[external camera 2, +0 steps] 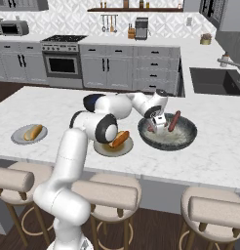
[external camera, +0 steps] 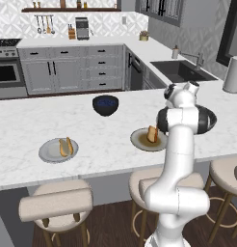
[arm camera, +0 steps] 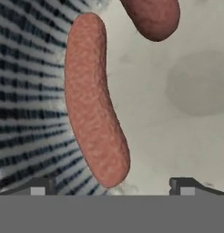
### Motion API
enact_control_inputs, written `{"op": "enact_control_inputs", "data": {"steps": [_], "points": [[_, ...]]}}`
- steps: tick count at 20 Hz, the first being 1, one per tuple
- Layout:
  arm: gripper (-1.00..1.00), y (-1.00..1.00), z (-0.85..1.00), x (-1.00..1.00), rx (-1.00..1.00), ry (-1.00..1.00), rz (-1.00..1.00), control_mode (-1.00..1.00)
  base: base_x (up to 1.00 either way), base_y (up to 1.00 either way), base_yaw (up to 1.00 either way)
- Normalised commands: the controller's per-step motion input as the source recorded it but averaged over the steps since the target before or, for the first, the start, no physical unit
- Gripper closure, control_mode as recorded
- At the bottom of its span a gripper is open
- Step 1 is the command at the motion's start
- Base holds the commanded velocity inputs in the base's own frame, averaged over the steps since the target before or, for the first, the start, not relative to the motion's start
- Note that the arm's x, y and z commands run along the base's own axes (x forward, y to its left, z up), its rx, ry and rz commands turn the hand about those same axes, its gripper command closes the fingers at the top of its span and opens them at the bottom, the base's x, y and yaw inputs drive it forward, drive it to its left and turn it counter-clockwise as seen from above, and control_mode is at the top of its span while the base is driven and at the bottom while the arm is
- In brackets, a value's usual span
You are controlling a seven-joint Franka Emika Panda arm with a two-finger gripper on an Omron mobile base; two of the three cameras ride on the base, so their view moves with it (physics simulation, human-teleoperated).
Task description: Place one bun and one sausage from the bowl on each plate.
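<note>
The gripper point(arm camera: 111, 186) hangs inside the bowl point(external camera 2: 185, 139) over a sausage point(arm camera: 93, 100), jaws spread wide, nothing held; a second sausage point(arm camera: 152, 16) lies nearby.

On the counter point(external camera: 24, 125), from left to right: plate point(external camera: 46, 153) bearing a bun point(external camera: 62, 147); second plate point(external camera 2: 105, 149) bearing bun with sausage; wide bowl point(external camera 2: 183, 137). Behind and between the plates, small deep bowl point(external camera: 105, 105). Inside the wide bowl: two sausages point(arm camera: 93, 100), one leaning on the wall. Before the counter: stools point(external camera: 55, 202).
</note>
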Motion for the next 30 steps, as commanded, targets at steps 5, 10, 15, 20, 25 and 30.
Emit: {"op": "enact_control_inputs", "data": {"steps": [5,10,15,20,25,30], "points": [[-1.0,-0.09,-0.3,0.0,-0.02,-0.01,0.0,-1.0,0.0,0.0,0.0],[1.0,-0.02,-0.29,0.01,-0.01,0.0,0.0,-1.0,0.0,0.0,0.0],[1.0,0.0,-0.18,0.15,0.0,0.0,0.0,-1.0,0.0,0.0,0.0],[1.0,0.0,0.07,-0.29,0.0,-0.02,0.0,-1.0,0.0,0.0,0.0],[1.0,0.03,0.99,-0.92,0.0,-0.25,0.0,-1.0,0.0,0.0,0.0],[1.0,0.57,1.0,-1.0,-0.06,-0.06,0.03,-1.0,0.0,0.0,0.0]]}}
